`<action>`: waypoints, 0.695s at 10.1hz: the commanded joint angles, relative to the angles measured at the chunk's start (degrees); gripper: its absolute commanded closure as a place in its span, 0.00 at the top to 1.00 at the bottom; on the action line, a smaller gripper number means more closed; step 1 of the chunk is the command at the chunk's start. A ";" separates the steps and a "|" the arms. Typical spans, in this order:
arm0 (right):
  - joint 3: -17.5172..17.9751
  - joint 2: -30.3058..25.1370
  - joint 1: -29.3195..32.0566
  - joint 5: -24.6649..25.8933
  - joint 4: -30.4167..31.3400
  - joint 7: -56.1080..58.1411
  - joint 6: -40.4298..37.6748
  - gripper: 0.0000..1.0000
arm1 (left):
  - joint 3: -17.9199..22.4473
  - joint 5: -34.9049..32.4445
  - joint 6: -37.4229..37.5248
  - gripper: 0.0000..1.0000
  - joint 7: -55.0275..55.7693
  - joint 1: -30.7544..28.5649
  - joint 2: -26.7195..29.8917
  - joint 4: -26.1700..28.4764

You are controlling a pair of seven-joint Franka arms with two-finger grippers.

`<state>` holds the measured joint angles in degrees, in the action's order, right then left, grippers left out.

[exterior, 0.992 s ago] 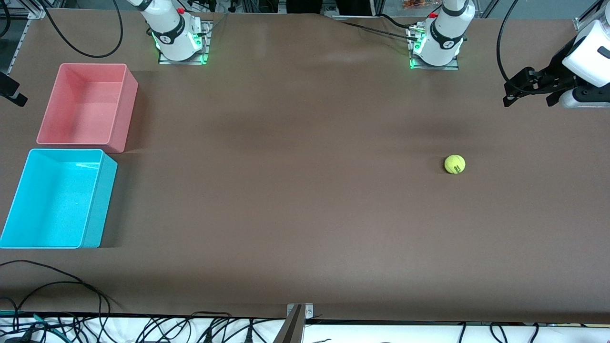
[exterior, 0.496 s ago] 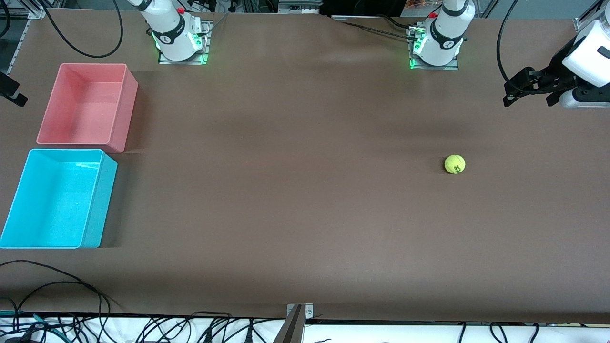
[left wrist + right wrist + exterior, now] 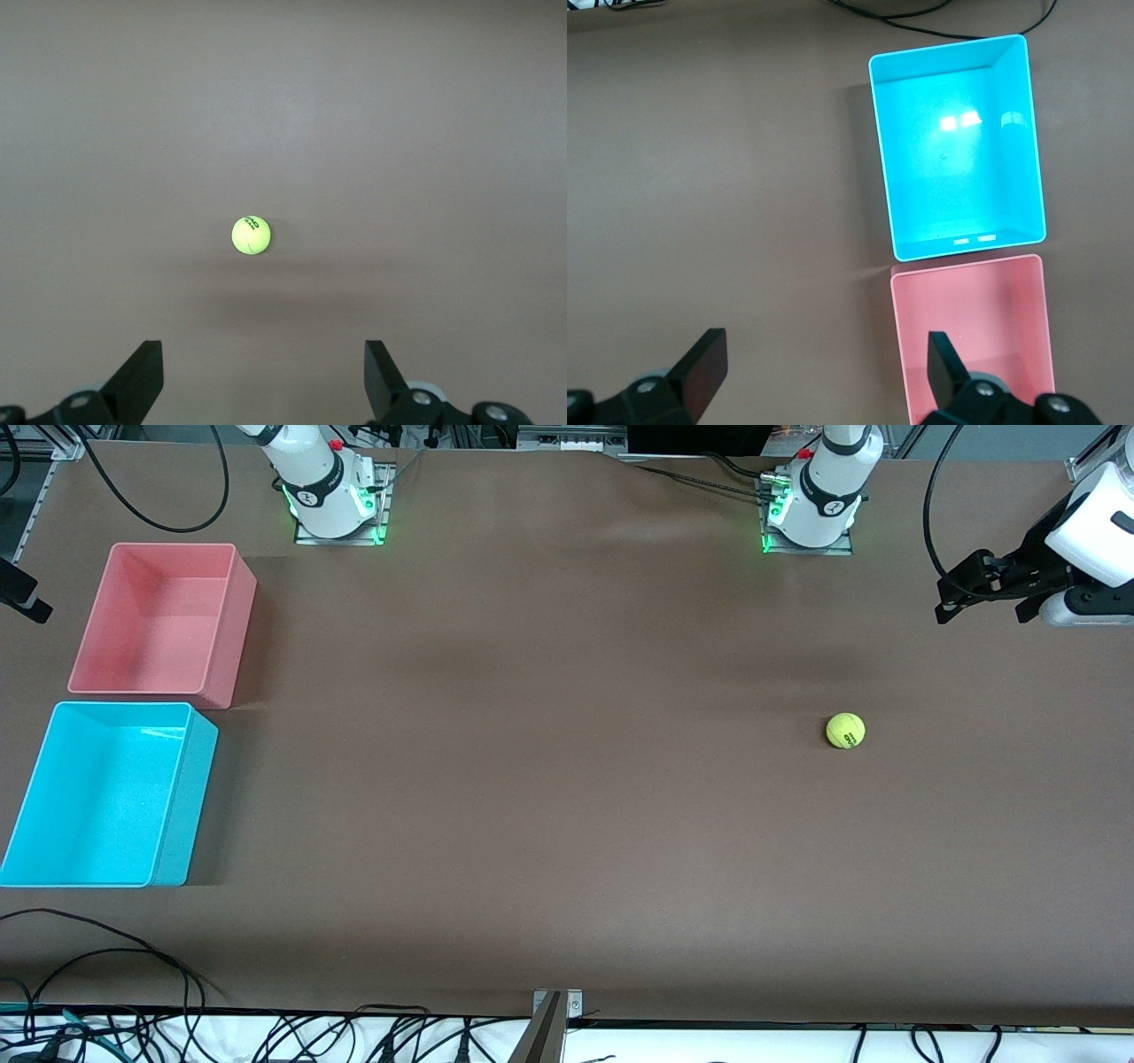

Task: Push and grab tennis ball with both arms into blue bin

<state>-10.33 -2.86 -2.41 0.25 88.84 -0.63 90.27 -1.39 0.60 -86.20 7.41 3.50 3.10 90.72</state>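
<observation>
Nothing on the bench (image 3: 567,824) has moved since the earlier frames: the tennis ball (image 3: 845,730) rests alone toward the left arm's end, its dark printed mark facing the front camera; a sphere, it shows no long axis. The left claw (image 3: 262,381) hangs high over the ball, fingers wide apart. The right claw (image 3: 819,376), fingers likewise spread, hangs above the blue bin (image 3: 40,788) and pink bin (image 3: 232,615) at the right arm's end.
</observation>
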 commanded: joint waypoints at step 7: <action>0.13 0.22 0.13 -1.13 -1.12 0.46 -0.53 1.00 | 0.25 -1.57 1.56 1.00 -0.73 -2.35 -3.97 -2.21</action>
<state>-10.28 -2.83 -2.42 0.24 88.83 -0.63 90.29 -0.82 0.54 -86.04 7.41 2.32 1.44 90.72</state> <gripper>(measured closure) 0.000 0.000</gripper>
